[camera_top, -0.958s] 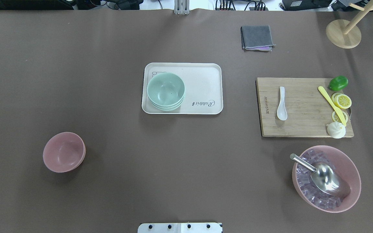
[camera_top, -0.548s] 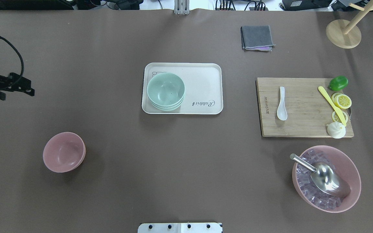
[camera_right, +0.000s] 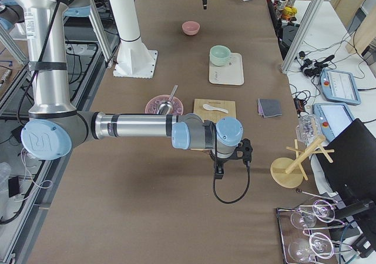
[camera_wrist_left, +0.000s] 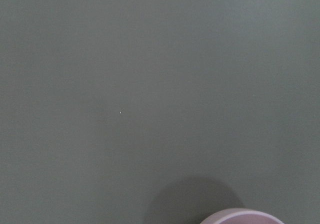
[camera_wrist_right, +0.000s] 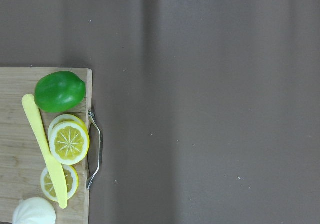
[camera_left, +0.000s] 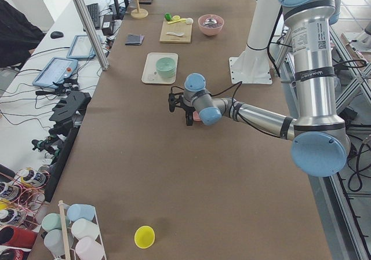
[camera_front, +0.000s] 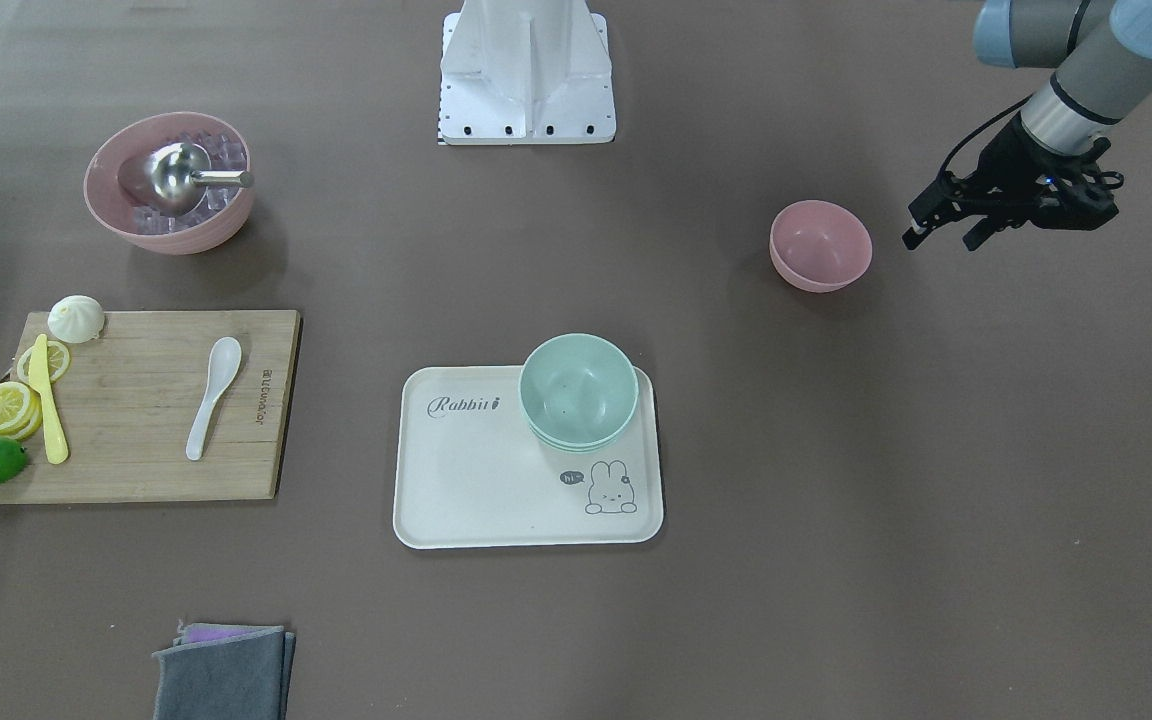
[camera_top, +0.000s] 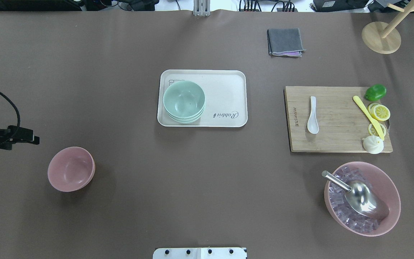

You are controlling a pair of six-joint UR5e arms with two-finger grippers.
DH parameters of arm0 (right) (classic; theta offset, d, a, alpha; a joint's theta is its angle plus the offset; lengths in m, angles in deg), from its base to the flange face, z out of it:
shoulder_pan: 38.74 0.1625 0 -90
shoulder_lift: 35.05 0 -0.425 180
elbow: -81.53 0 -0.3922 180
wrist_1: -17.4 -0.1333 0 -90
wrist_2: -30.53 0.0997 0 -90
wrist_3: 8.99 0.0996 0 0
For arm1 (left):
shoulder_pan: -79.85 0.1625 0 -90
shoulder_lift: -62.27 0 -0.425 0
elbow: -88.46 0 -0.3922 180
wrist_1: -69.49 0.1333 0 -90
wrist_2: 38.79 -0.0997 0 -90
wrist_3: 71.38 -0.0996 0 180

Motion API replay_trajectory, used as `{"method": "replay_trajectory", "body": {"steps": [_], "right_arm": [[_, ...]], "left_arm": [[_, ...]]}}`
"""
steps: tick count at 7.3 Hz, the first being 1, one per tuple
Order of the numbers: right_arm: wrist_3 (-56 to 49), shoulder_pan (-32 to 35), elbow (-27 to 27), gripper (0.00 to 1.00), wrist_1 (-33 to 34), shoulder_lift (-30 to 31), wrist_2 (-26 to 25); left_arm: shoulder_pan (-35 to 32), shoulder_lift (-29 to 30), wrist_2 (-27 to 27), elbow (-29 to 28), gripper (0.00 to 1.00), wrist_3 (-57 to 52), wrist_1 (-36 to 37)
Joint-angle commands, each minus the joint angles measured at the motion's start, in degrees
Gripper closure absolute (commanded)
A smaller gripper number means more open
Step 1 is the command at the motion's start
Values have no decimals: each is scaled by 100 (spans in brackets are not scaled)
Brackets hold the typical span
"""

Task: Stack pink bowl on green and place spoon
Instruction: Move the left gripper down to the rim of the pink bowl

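Jaws apart and empty, the left gripper hangs near the pink bowl, which lies rightward, nearer the robot.

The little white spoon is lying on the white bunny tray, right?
Not quite. The small white ceramic spoon is lying on the wooden cutting board, not on the white rectangular tray. The overhead exterior view shows it plainly.
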Motion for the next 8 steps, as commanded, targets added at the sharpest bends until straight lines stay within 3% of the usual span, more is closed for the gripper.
{"method": "replay_trajectory", "body": {"steps": [1,3,4,8], "right_arm": [[-9,-32,3,0,-5,24,0],[-36,-67,3,0,-13,50,-9],[-27,-93,21,0,-5,50,-9],[-1,-164,30,0,-13,33,-18]], "left_arm": [[1082,-57,-982,-20,3,756,-260],[1139,-56,-995,-115,6,794,-269],[1148,-48,-995,-134,14,794,-269],[1148,5,-951,-195,76,794,-269]]}}
